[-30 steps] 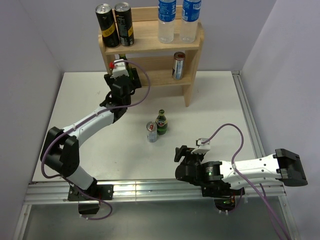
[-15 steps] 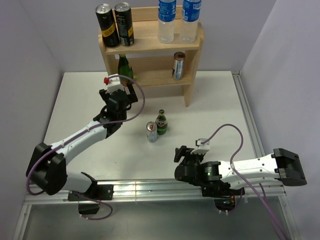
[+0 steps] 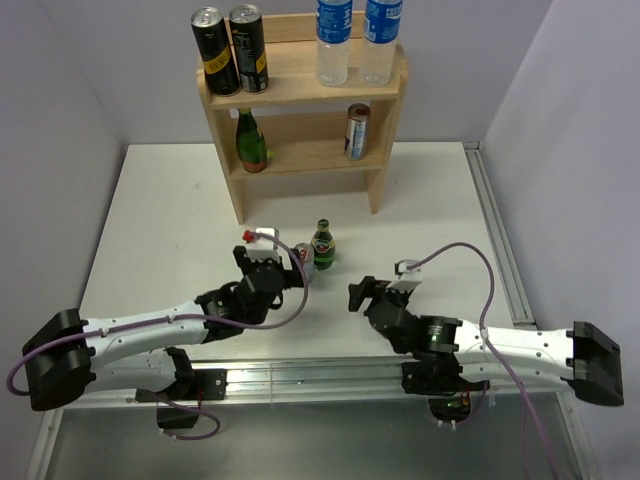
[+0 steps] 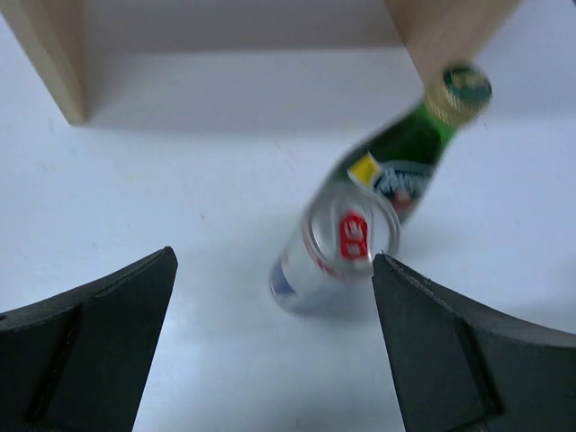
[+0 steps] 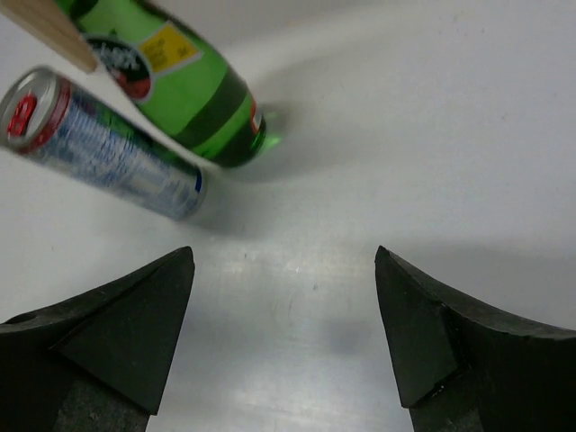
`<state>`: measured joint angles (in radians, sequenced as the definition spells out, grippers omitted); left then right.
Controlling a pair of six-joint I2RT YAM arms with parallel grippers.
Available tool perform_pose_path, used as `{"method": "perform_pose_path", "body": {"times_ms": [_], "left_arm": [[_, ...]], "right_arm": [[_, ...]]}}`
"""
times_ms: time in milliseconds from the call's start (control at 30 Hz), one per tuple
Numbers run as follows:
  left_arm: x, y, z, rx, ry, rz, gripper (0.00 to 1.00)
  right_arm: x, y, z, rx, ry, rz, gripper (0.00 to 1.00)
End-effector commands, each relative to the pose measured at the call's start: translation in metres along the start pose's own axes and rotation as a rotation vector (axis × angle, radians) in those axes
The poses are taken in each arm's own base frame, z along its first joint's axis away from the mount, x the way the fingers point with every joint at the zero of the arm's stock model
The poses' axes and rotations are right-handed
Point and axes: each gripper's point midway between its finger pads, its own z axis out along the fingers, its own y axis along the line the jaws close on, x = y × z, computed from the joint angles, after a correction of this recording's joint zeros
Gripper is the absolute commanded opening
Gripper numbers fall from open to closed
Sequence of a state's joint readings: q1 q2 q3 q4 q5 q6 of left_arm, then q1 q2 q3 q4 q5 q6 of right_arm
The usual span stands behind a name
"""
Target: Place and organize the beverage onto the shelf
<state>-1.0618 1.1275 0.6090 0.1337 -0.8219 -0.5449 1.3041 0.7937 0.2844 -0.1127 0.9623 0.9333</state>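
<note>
Your shelf [image 3: 295, 78] is partly stocked; a can [image 3: 303, 262] and a green bottle [image 3: 322, 245] at frame centre wait on the desk [image 3: 430, 200]. Both jaws stand wide, empty.

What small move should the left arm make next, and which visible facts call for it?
Probably ease the open left hand back, down and to the right to centre the standing silver drink can between its fingers. In the left wrist view the can sits off-centre, near one finger, with the small green glass bottle right beside it.
</note>
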Motion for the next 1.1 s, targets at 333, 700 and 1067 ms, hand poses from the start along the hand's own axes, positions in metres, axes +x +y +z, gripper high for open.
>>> {"method": "perform_pose_path", "body": {"times_ms": [333,700,1067], "left_arm": [[0.087,-0.040,-0.002,0.150,0.072,-0.008,0.97],[0.128,-0.049,0.036,0.116,0.097,0.082,0.94],[0.122,-0.038,0.078,0.077,0.062,0.080,0.84]], "right_arm": [[-0.036,0.026,0.034,-0.103,0.022,0.035,0.89],[-0.032,0.007,0.026,-0.079,0.016,0.050,0.89],[-0.026,0.007,0.026,-0.093,0.031,0.060,0.88]]}}
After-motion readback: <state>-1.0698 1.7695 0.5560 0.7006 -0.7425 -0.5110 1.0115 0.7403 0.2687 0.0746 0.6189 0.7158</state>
